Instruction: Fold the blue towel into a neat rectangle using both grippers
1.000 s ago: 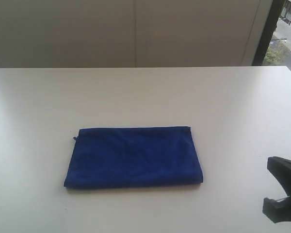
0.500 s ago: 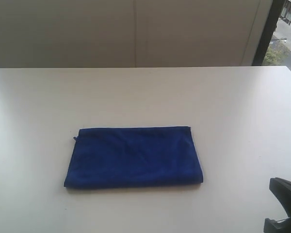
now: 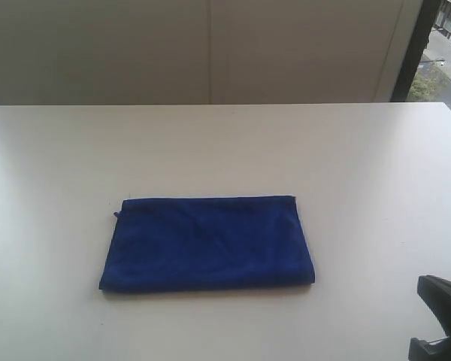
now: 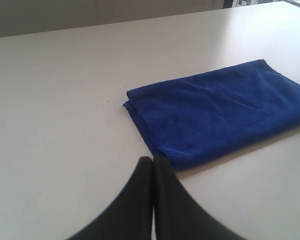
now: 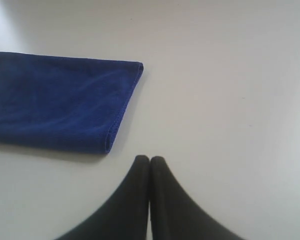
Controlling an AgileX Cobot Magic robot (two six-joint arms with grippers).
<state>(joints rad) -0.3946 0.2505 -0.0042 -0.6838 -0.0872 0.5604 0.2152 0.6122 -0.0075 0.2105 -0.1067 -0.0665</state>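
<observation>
L pincer (image 4: 152,160) is sitting shut, tips pressed together w/ nothing btw them. R pincer (image 5: 149,159) is doing the same, closed and empty. Neither is touching the cloth.

The blue towel (image 3: 207,243) is lying flat on the white worktop (image 3: 225,143), roughly mid-worktop and a bit left of centre in the ext view. Its long axis is running left-right across that view, so each pincer is facing one short end: L the left end, R the right end. In the wrist views the towel's near corner is showing just beside the L tips and slightly further off the R tips. R is prob the nearer one, though perspective is making that hard to call. In the ext view only a bit of the R arm (image 3: 441,323) is showing, low in the right corner, well apart from the towel.

Towel is looking already folded: deep blue terry, doubled layers showing at the right short end, edges approx lined up, corners fairly square, light creasing on top. A small tab (image 3: 115,215) is poking out at the far left corner. Going by that, either one more fold across the long axis is waiting or the job is about done.
</observation>
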